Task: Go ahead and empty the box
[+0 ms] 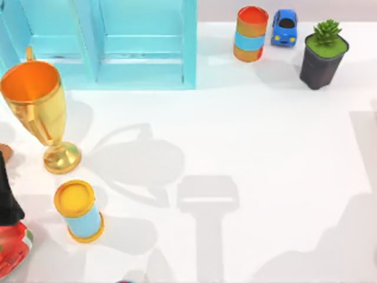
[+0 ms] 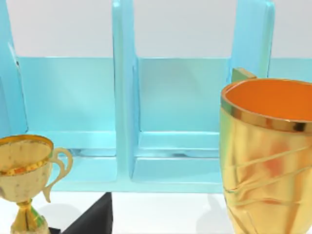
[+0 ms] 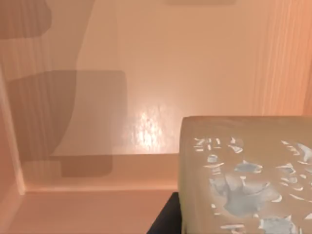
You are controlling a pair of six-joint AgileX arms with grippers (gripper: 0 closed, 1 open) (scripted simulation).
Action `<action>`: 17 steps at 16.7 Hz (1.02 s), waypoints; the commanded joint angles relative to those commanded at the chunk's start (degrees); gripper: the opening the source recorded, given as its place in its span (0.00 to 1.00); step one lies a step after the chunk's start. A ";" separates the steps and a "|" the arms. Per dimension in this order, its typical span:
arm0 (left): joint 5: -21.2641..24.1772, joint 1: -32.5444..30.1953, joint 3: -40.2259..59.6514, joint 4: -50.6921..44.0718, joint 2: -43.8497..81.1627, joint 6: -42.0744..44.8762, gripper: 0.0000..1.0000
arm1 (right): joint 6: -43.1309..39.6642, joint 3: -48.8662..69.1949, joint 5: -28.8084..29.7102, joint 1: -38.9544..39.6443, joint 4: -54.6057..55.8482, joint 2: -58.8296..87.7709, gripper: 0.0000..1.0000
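Observation:
The box has tan wooden walls and floor, seen from inside in the right wrist view. A pale beige block with bluish flecks is held by my right gripper, above the box floor. A dark tip of my right gripper sits against that block. A dark tip of my left gripper hangs near the table's left side, facing the cyan shelf.
A large gold trophy and a yellow-and-blue can stand at the left. A red shoe lies at the left edge. An orange-and-blue can, a blue toy car and a potted succulent stand at the back right. A small gold cup is near the shelf.

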 joint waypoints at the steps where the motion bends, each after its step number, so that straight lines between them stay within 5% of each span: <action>1: 0.00 0.00 0.00 0.00 0.00 0.00 1.00 | 0.00 0.00 0.00 0.00 0.00 0.00 0.00; 9: 0.00 0.00 0.00 0.00 0.00 0.00 1.00 | 9.07 4.64 0.01 9.04 0.40 5.91 0.00; 17: 0.00 0.00 0.00 0.00 0.00 0.00 1.00 | 47.86 16.23 -0.47 47.36 3.28 22.76 0.00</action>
